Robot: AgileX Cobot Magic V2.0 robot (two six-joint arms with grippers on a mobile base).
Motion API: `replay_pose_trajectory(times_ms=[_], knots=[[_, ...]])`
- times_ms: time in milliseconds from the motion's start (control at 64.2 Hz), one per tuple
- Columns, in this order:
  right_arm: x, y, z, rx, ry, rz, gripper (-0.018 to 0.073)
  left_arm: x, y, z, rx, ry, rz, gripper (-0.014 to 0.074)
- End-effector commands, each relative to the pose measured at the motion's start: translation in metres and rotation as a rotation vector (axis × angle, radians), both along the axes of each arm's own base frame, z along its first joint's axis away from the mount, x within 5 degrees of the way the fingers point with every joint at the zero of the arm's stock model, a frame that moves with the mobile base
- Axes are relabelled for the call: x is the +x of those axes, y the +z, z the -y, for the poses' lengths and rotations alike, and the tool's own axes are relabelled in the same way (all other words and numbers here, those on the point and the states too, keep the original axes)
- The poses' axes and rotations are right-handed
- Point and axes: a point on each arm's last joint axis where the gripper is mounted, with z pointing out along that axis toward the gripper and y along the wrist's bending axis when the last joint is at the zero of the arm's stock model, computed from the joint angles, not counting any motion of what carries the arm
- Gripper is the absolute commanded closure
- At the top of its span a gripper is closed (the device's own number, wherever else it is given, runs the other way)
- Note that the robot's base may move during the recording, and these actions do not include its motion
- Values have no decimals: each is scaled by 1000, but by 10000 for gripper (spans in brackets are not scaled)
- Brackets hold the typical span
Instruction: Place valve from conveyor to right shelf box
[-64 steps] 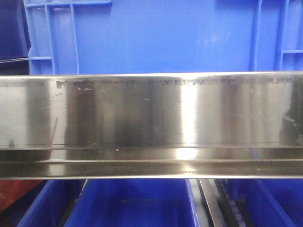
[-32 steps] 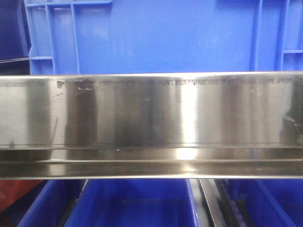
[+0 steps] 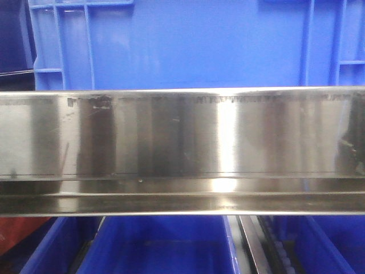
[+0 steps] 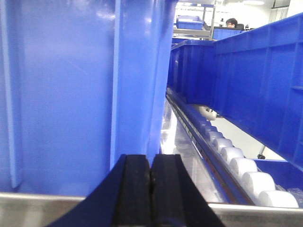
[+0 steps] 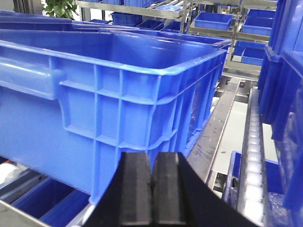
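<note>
The valve and the conveyor are out of view in every frame. A shiny steel rail of the right shelf (image 3: 182,137) fills the middle of the front view, with a blue box (image 3: 188,43) standing on it. My left gripper (image 4: 151,163) is shut with nothing between its black pads, close against the wall of a blue box (image 4: 71,94). My right gripper (image 5: 152,163) is also shut and empty, just in front of the corner of a large open blue box (image 5: 118,80).
Lower blue bins (image 3: 159,245) sit under the steel rail. White rollers (image 4: 236,163) run along a track beside more blue boxes (image 4: 255,71). A second roller track (image 5: 253,156) and stacked blue bins (image 5: 213,20) lie to the right and behind.
</note>
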Motion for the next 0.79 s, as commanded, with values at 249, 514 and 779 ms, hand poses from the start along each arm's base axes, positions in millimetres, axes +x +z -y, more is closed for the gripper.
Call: replay_pose_trajectory(times_ms=[249,514,779], knots=[[-4,-36,17,76,-235,63,711,-1,2,0,1,1,24,708],[-7,-89,24,143,-354,30,711,-1,2,0,1,1,24,708],[-6,-108,26,139,-373,131,711,-1,2,0,1,1,24,708]])
